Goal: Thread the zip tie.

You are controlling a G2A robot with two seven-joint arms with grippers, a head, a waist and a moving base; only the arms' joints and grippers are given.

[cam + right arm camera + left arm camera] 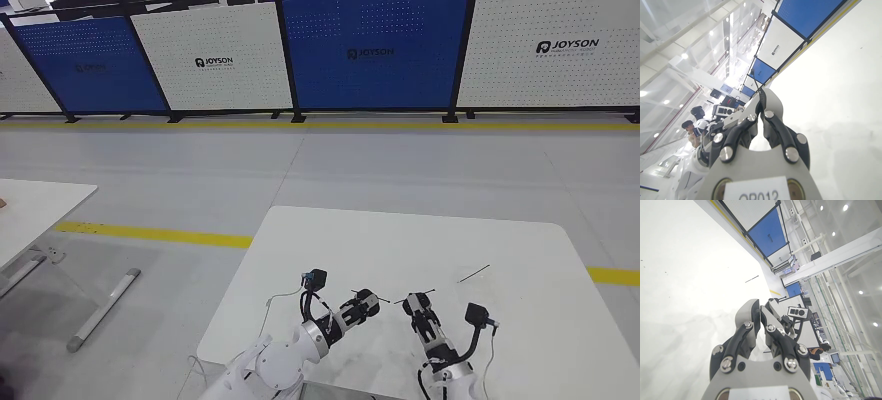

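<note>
My right gripper (761, 98) is shut on a thin black zip tie (755, 81), whose free part curves up to a small square head. In the top view this gripper (416, 303) is held well above the near part of the white table (450, 235), the tie (412, 296) crossing its tips. My left gripper (370, 298) sits just beside it, tips almost meeting. It is shut (759, 308), and a short black strip (378, 297) pokes out either side of its fingers. The right gripper (772, 303) stands close beside it.
A spare black zip tie (474, 272) lies flat on the table, farther out toward the right side, and appears again (752, 279) in the left wrist view. Blue and white fence panels (370, 50) stand across the floor beyond the table.
</note>
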